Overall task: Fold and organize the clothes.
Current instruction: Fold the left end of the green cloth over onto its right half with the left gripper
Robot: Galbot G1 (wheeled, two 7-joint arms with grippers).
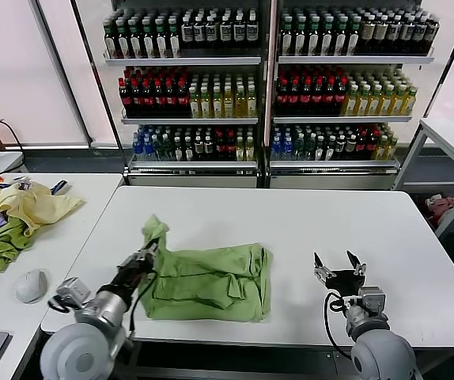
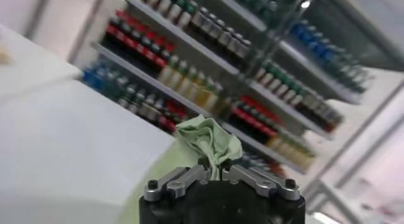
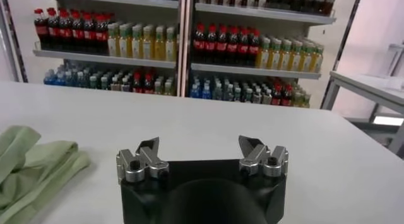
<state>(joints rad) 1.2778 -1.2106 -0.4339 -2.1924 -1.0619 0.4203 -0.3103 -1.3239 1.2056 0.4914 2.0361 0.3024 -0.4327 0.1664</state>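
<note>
Two grippers: left (image 1: pixel 149 255) pinches one green shirt (image 1: pixel 211 281), right (image 1: pixel 338 264) open.

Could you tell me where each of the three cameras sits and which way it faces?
Head view: on the head, looking down at the white table; both arms show.
Left wrist view: behind the left gripper, shut on the green shirt, facing the drink shelves.
Right wrist view: behind the open right gripper, facing those shelves.
All three share the shirt.

Bright, even light; shelves perhaps blurred.
</note>
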